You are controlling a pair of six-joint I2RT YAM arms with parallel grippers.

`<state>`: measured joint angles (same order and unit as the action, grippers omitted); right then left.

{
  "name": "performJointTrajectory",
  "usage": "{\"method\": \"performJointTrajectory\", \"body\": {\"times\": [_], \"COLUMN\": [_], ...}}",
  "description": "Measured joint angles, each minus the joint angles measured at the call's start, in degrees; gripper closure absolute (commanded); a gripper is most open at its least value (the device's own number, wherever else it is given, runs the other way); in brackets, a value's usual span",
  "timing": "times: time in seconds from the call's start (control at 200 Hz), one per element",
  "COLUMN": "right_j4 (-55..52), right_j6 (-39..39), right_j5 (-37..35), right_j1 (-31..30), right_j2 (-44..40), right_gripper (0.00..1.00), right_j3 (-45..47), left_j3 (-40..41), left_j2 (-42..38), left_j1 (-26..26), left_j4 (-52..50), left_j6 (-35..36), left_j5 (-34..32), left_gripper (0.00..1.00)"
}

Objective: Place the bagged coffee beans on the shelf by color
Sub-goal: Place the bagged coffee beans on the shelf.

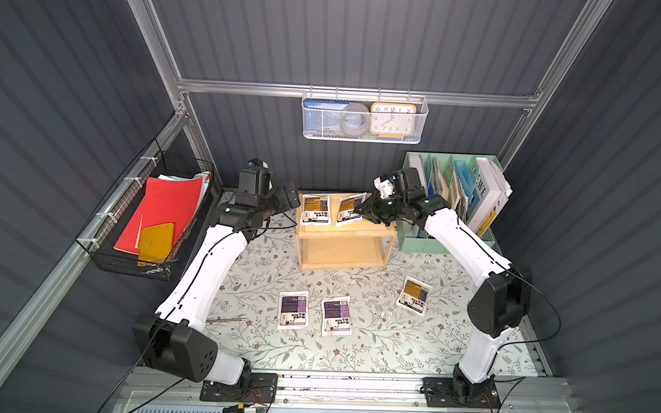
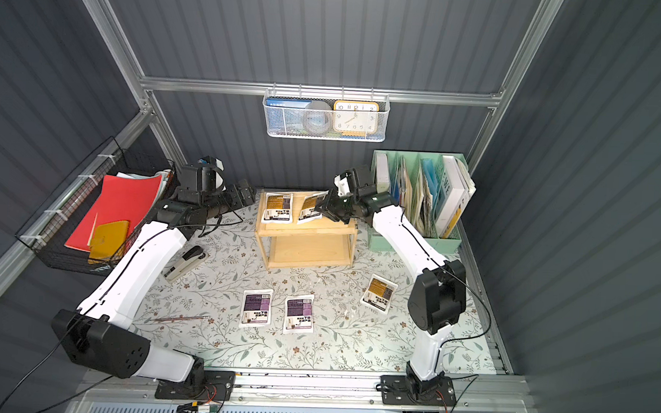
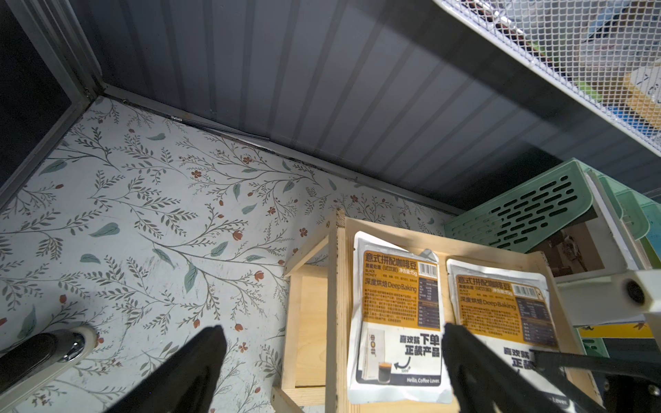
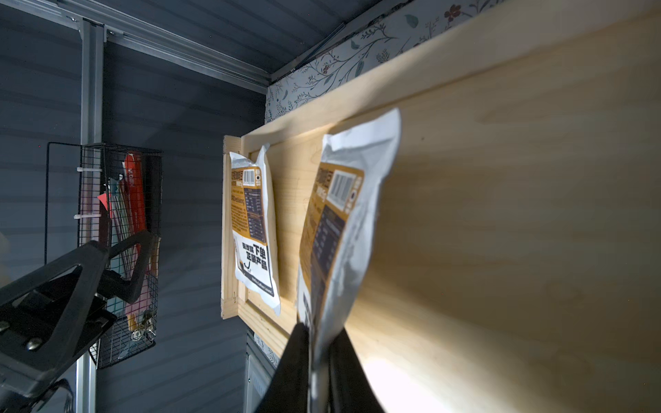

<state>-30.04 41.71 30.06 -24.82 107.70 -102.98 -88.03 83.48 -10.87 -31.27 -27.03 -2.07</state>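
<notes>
Light-wood shelf (image 1: 343, 232) top tray: first orange pouch (image 1: 315, 209) flat; second orange pouch (image 1: 349, 212) tilted, edge pinched in narrow right jaws | left jaws wide, empty | step judged: release | next: fetch third orange pouch (image 1: 414, 294) off bench (image 1: 352, 352).

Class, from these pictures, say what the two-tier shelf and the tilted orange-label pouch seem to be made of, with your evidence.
Shelf: pale, bare-looking wood, probably pine; grain lines show, no gloss. Orange-label pouch: thin flexible film, likely plastic or foil laminate, matt white; it creases and bends at its corner.
</notes>
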Motion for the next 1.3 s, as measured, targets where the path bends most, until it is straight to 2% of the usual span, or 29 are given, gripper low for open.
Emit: {"method": "performJointTrajectory", "body": {"times": [0.15,0.26,0.5,0.62,0.79,1.126,1.301], "right_j4": [-1.4,-3.1,-7.1,-8.5,-9.3,-10.6,-10.7], "right_j6": [-1.1,-2.2,-5.1,-6.2,-7.2,-7.3,-7.3], "right_j5": [-0.2,-1.7,-5.8,-7.2,-7.7,-8.1,-8.1], "right_j1": [-0.3,-0.3,-0.4,-0.6,-1.3,-2.3,-2.4], "right_j2": [1.0,1.2,1.6,3.1,5.8,7.2,7.2], "right_gripper": [0.49,0.44,0.43,0.46,0.51,0.52,0.41], "right_j3": [-1.3,-2.8,-6.5,-8.3,-9.7,-12.1,-12.3], "left_j3": [0.3,0.9,1.8,1.9,2.3,3.2,3.4], "left_j2": [0.0,0.0,0.0,0.0,0.0,-0.1,-0.1], "left_j1": [0.0,0.0,0.0,0.0,0.0,0.0,0.0], "left_j4": [0.3,0.6,0.7,0.9,1.5,1.9,2.0], "left_j6": [0.0,0.0,0.0,0.0,0.0,0.0,0.0], "left_j5": [0.4,0.7,1.3,1.7,2.0,2.3,2.4], "left_gripper": [0.0,0.0,0.0,0.0,0.0,0.0,0.0]}}
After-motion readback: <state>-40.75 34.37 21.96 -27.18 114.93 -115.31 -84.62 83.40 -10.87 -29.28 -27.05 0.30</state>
